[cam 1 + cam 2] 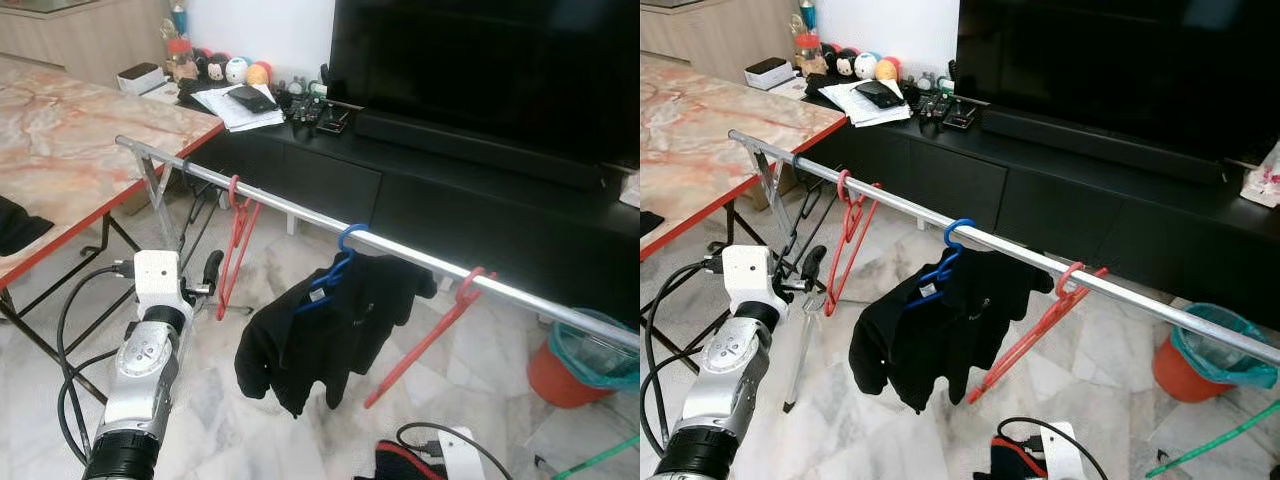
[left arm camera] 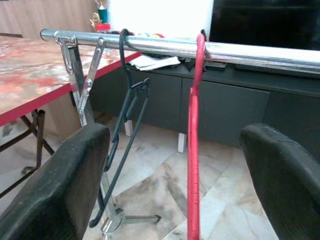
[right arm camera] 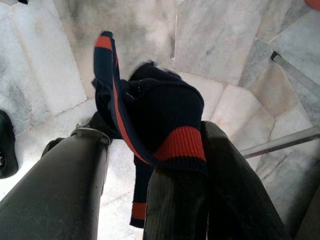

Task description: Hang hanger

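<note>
A silver clothes rail [image 1: 420,255] runs across the room on a folding stand. On it hang a red hanger [image 1: 238,240], a blue hanger [image 1: 335,265] carrying a black shirt [image 1: 330,330], and a second red hanger [image 1: 440,325] swung out at an angle. A thin dark hanger [image 2: 127,125] hangs near the rail's end. My left gripper [image 1: 208,272] is open, raised just short of the first red hanger [image 2: 194,150], which lines up between its fingers without touching. Low down, my right gripper [image 3: 145,135] holds a navy and red garment [image 3: 170,110] bunched over its fingers.
A marble-topped table [image 1: 70,150] stands on the left. Behind the rail runs a black TV cabinet [image 1: 450,190] with a large TV [image 1: 480,70] and clutter on top. An orange bucket [image 1: 570,370] sits at the right. The stand's legs [image 2: 82,100] and cables lie below.
</note>
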### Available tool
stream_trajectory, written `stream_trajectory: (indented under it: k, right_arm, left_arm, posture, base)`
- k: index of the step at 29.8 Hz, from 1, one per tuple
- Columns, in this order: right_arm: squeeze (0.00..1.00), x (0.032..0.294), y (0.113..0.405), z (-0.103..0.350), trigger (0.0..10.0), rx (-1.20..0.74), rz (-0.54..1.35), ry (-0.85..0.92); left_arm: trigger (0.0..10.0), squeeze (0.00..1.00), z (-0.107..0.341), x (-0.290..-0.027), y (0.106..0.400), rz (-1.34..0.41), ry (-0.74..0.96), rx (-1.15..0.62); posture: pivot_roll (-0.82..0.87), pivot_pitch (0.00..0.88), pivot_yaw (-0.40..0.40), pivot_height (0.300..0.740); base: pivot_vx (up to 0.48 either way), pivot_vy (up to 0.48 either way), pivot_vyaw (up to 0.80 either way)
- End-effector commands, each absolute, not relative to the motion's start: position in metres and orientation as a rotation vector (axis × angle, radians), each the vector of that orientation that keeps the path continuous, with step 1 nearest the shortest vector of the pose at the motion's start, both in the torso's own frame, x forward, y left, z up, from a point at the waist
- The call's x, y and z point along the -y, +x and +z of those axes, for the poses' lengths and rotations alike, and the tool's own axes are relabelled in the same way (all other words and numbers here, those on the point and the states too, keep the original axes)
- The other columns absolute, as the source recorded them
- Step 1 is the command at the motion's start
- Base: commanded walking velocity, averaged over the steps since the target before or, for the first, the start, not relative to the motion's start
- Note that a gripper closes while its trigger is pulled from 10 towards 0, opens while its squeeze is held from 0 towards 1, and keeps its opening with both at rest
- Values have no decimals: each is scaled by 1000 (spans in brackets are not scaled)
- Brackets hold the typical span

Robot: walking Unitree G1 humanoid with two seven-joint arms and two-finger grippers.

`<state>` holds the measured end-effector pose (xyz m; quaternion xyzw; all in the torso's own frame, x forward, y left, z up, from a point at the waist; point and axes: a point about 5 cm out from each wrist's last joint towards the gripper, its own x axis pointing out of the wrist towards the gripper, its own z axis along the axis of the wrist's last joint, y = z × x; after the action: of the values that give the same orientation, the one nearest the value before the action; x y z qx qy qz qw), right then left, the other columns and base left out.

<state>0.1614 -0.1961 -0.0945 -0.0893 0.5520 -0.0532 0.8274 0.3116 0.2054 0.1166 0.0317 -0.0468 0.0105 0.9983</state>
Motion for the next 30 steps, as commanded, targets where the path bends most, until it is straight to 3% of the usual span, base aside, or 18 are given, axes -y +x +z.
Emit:
stream_trajectory:
  k: [1,14,30]
  right_arm:
    - [0,200,155,-96,10000,-1181,-126,-179]
    - [0,201,151,-98,10000,-1188,-105,-197]
    - [0,200,156,-96,10000,-1182,-83,-210]
  left_arm:
    - [10000,0,121,-206,309,29,71,120]
    - [10000,0,121,-206,309,18,45,115]
    - [10000,0,135,-215,316,4,61,133]
  posture:
    - [75,0,-55,740]
    - [75,0,-48,740]
    - [79,0,-48,740]
  base:
    - [0,0,0]
    - [0,0,0]
    - [294,0,0]
